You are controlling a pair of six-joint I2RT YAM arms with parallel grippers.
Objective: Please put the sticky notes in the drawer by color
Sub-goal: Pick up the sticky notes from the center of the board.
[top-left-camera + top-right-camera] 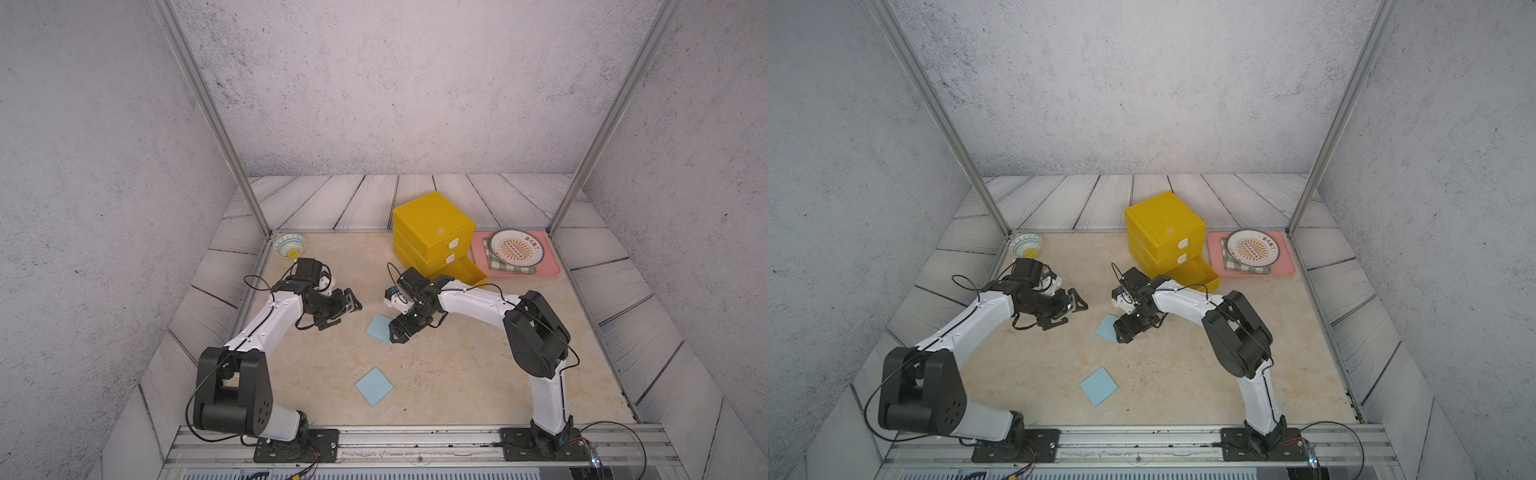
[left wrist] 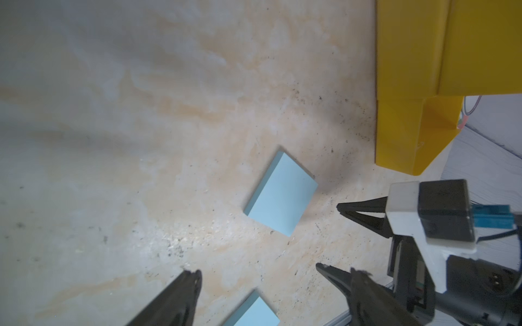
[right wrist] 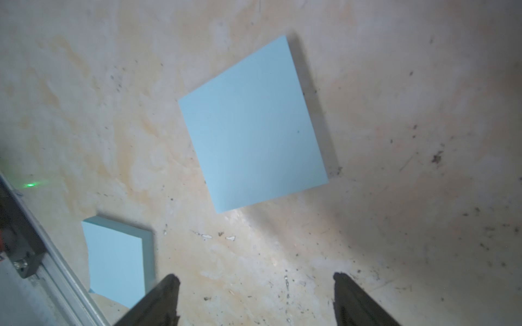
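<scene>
Since both light blue square paper sticky notes (image 1: pixel 374 386) lie flat on the beige table (image 1: pixel 457 374), I'd guess they're light and slippy, so pinch opposite edges. Wide open and empty: left end effector (image 1: pixel 347 313), right end effector (image 1: pixel 395 336).

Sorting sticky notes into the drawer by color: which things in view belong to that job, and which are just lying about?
Belong to the job:
- farther blue sticky note
- nearer blue sticky note
- yellow drawer box, its bottom drawer pulled open

Just lying about:
- patterned bowl
- plate
- pink tray
- green checked cloth
</scene>
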